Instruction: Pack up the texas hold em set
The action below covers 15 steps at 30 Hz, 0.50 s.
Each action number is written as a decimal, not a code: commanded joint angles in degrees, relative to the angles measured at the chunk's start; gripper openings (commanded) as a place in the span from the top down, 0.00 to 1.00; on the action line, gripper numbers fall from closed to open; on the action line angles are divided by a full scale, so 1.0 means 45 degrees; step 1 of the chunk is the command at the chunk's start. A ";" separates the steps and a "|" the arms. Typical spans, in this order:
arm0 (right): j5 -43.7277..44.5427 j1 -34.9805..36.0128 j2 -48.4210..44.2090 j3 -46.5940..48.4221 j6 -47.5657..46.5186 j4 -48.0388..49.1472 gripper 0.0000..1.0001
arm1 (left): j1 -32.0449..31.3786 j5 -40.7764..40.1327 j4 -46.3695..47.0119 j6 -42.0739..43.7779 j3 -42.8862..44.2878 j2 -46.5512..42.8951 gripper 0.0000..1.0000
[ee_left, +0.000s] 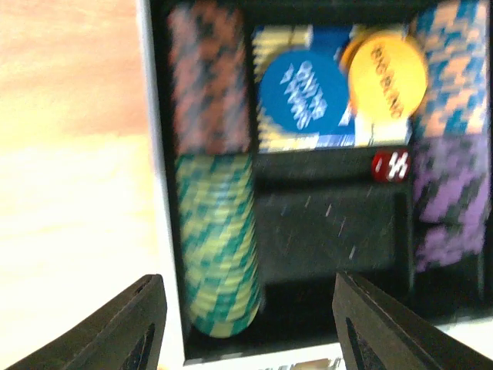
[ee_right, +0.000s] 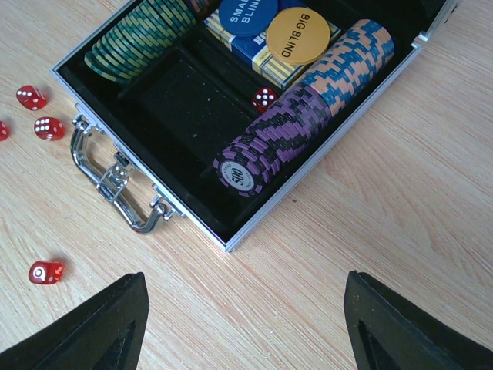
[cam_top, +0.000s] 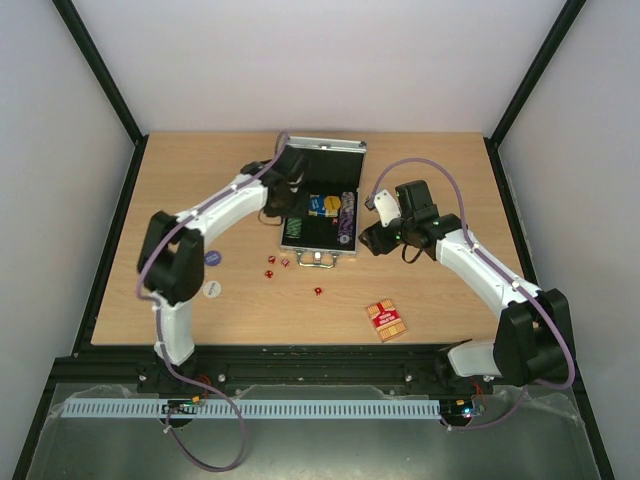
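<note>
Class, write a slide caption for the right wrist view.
Open case with chip rows, one die inside; loose dice outside.

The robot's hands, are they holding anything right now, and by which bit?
Nothing is held. The left gripper hangs open over the case, and the right gripper is open above the table beside it.

From high behind the near edge, we look down on the whole table (cam_top: 180, 170). Our left wrist view hangs close over the open case (ee_left: 323, 231), blurred. Our right wrist view looks down from farther back, past its handle (ee_right: 115, 181). All three share the case.
</note>
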 commanded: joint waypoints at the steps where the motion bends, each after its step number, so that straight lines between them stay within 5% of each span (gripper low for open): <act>1: -0.0278 -0.0070 -0.0067 -0.0153 -0.0170 -0.0154 0.29 | 0.0041 -0.0349 0.0413 -0.0431 -0.3378 -0.2660 0.38; 7: -0.0497 -0.0070 0.0003 -0.0130 -0.0209 -0.0201 0.29 | 0.0322 -0.0667 0.0321 -0.1250 -0.7404 -0.5740 0.37; 15: -0.0584 -0.0070 -0.0131 -0.0121 -0.0233 -0.0222 0.29 | 0.1534 -0.0963 -0.0887 -0.2512 -1.0143 -0.7901 0.31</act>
